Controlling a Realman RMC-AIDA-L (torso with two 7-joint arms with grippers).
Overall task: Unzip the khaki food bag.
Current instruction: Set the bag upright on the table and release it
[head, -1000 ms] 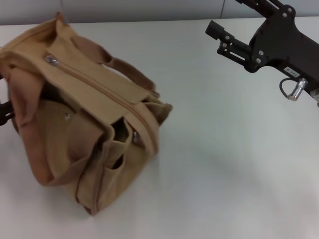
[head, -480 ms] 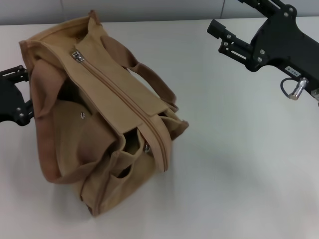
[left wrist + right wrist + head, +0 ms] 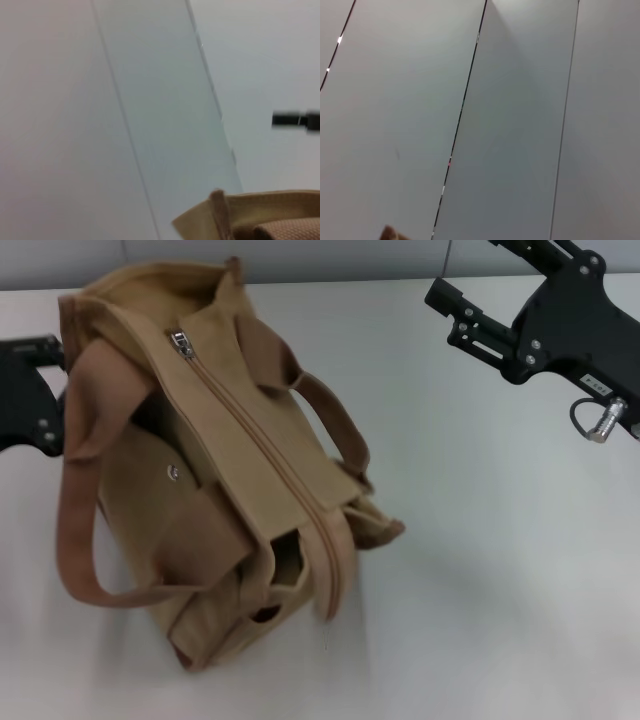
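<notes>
The khaki food bag [image 3: 230, 490] stands tilted on the white table [image 3: 500, 570], left of centre in the head view. Its top zipper [image 3: 262, 455] runs closed from the metal pull [image 3: 181, 343] at the far end toward me. A silver snap [image 3: 173, 472] shows on the side pocket. One webbing handle [image 3: 75, 530] loops down the left side and the other [image 3: 330, 410] drapes right. My left gripper [image 3: 35, 390] sits against the bag's far left side, partly hidden by it. My right gripper [image 3: 455, 305] hovers at the upper right, apart from the bag. The bag's rim [image 3: 260, 210] shows in the left wrist view.
Bare white table lies to the right of and in front of the bag. A grey panelled wall [image 3: 300, 260] rises behind the table's far edge. A tan corner [image 3: 390, 233] of the bag peeks into the right wrist view.
The bag has slid right and swung so its zipper points more toward me. My left gripper has come in from the left edge alongside it. The right arm has barely shifted.
</notes>
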